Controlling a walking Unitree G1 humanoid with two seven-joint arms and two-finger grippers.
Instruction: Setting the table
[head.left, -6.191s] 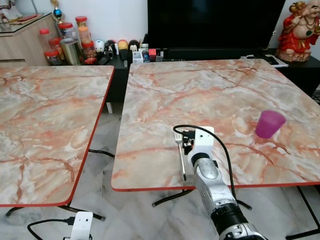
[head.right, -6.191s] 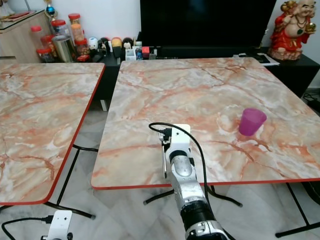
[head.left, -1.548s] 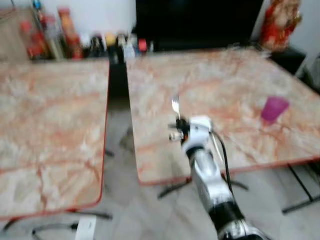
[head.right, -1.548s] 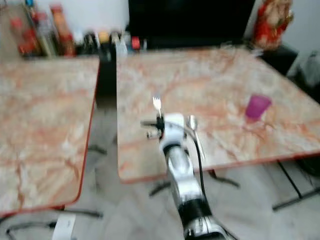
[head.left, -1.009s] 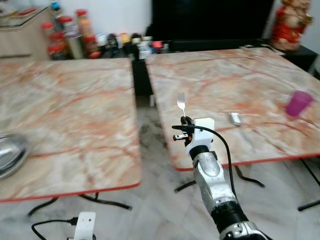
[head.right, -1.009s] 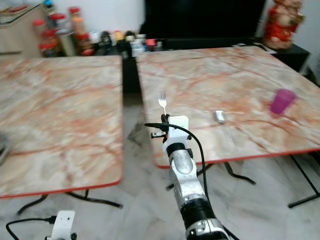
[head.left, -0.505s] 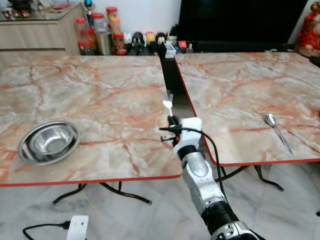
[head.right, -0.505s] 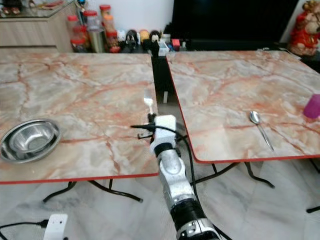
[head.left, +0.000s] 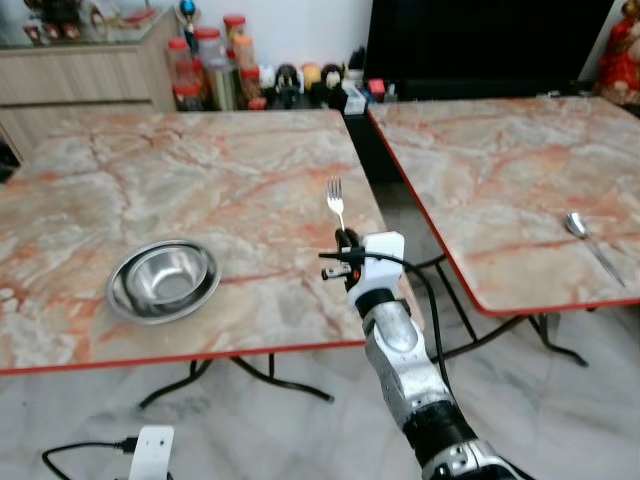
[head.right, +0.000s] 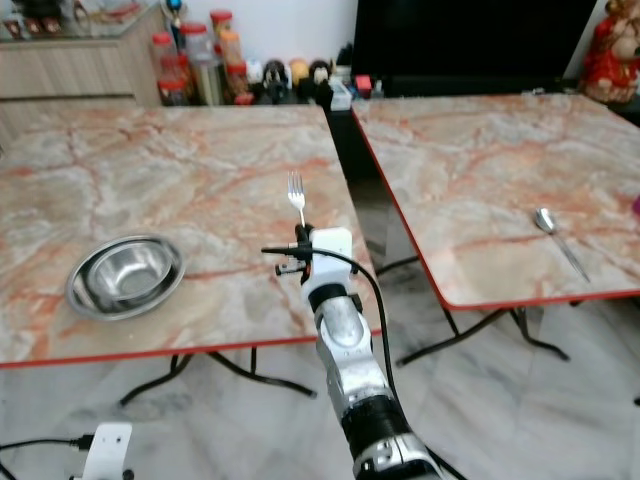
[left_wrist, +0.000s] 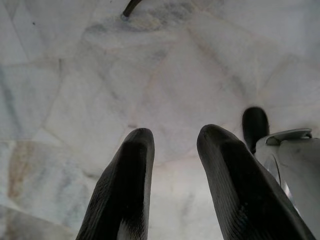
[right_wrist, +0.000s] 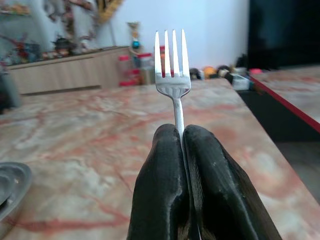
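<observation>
Right now, starting at my far left, I see a steel bowl (head.left: 162, 280) sitting on the left marble table (head.left: 120, 180), near its front edge. My left gripper (left_wrist: 172, 150) hangs low over the pale floor tiles (left_wrist: 165, 65), its two black fingers spread with a clear gap between them and nothing held.

Moving to the middle, my right arm (head.left: 405, 370) reaches up and forward from the bottom of the head view, wrist cocked so the right gripper (head.left: 346, 240) points forward over the left table's front right corner. Its fingers (right_wrist: 160, 180) are pressed tight together on the handle of the fork (head.left: 335, 200), which is held about level, tines forward, well to the right of the bowl.

Further right, across the gap, a spoon (head.left: 588, 244) lies flat on the right marble table (head.left: 500, 170), near its front edge.
</observation>
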